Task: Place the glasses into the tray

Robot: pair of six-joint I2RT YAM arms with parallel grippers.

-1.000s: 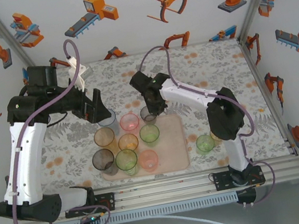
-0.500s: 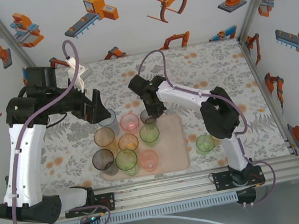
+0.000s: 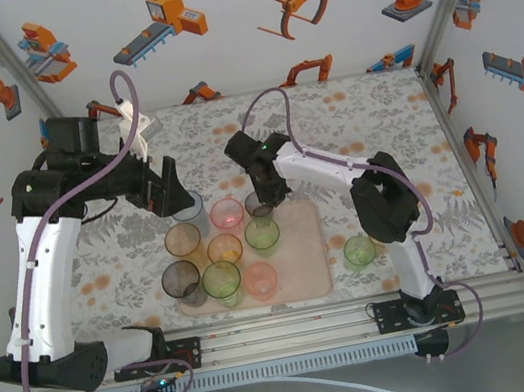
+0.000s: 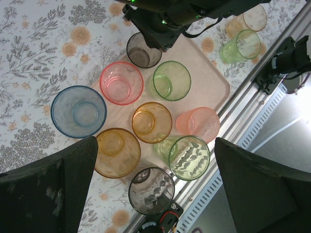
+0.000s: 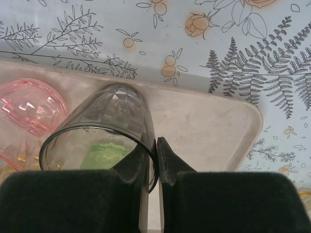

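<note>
The pale pink tray (image 3: 299,250) lies at the table's front centre and holds several glasses. My right gripper (image 3: 264,194) is shut on the rim of a grey glass (image 5: 109,119), one finger inside it and one outside, over the tray's (image 5: 209,128) far edge. Whether its base touches the tray I cannot tell. My left gripper (image 3: 165,187) hangs open above the blue glass (image 3: 188,209) by the tray's far left corner. Between the wide-apart fingers (image 4: 48,189) I look down on pink (image 4: 121,83), green (image 4: 171,80) and orange (image 4: 151,122) glasses.
A green glass (image 3: 359,252) stands on the tablecloth right of the tray, beside the right arm's base, with an orange glass (image 4: 254,17) next to it. The metal rail (image 3: 296,330) runs along the near edge. Cage posts and walls close in the sides.
The right arm shifted slightly left with the grey glass, then held still. The left arm has not moved.
</note>
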